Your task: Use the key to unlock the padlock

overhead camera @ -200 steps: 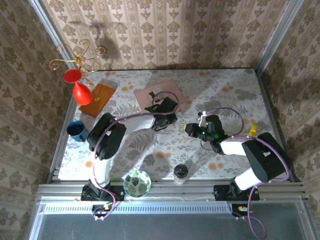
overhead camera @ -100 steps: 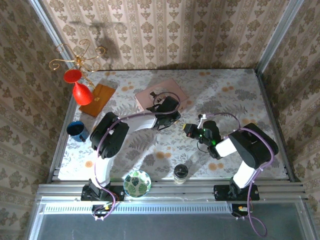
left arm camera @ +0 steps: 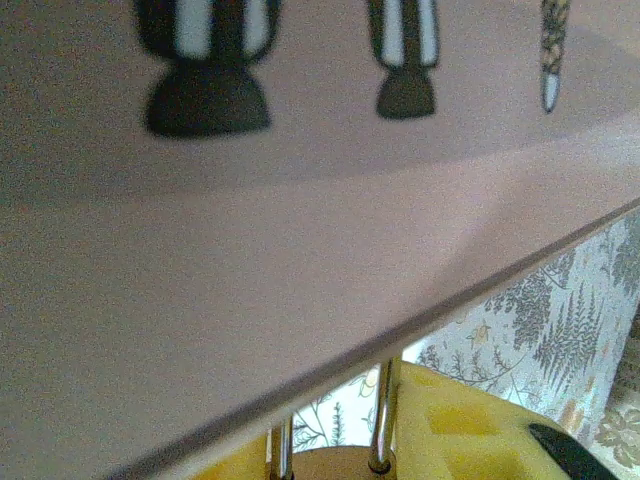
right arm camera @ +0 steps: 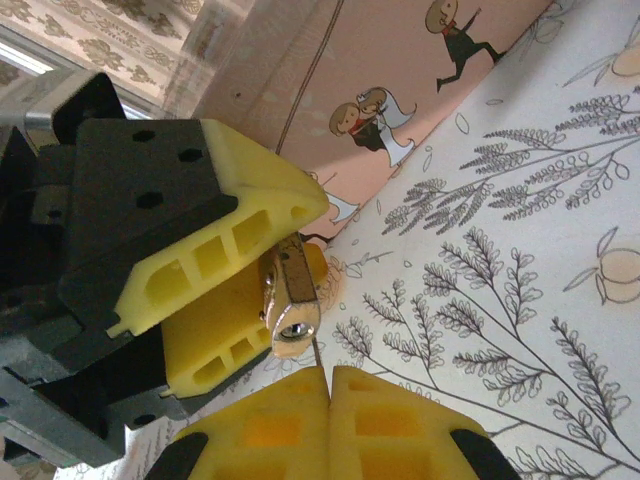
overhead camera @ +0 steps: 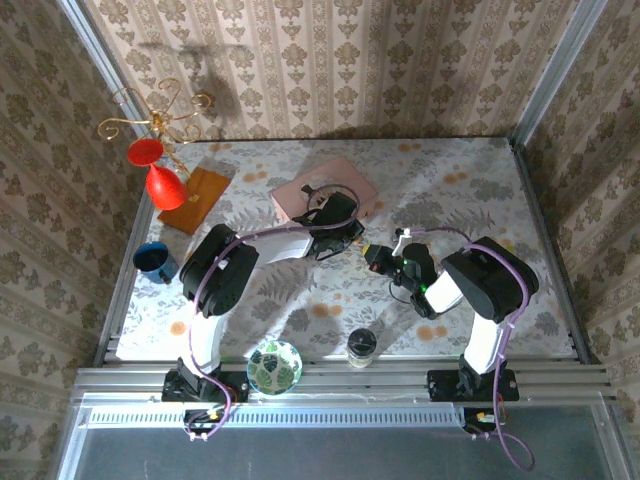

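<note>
Pink box [overhead camera: 335, 178] lies at the middle, toward the back. Just beside it, the left gripper [overhead camera: 346, 243] pinches the small brass padlock [right arm camera: 291, 303], keyhole facing right. The right gripper [right arm camera: 328, 378] has its jaws pressed together on a thin key [right arm camera: 314, 352], tip at the keyhole. You are at the insertion step: align the key, push straight in, then turn.
</note>
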{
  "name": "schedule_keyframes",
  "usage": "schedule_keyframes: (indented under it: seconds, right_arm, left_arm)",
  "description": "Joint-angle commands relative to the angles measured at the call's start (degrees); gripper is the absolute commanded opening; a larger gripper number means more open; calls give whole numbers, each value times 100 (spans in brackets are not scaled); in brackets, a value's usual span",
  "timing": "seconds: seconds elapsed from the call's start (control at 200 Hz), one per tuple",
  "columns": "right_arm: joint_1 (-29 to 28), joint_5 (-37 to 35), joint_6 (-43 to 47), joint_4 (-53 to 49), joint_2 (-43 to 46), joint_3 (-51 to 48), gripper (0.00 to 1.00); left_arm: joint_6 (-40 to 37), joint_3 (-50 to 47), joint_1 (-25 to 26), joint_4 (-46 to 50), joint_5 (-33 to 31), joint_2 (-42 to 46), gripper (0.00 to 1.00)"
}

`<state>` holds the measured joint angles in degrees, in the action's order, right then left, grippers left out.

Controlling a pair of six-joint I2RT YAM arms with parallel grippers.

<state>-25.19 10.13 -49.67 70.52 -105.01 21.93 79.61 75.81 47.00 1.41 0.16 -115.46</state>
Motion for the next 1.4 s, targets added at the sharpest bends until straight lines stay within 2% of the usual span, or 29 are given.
schedule_keyframes:
  seconds: [0.0,0.586,1.397]
  right_arm:
    - [-47,-204,12,315,-26,110,0]
    - [-56,-424,95,264,402,-260,0]
    - [-56,-538,34,326,96,89,0]
  left_arm:
    - [349,-132,-25,-294,177,-8,0]
    - [398,-299,-68,-519,115,103,0]
    - [465,-418,-68,-682,203,155,0]
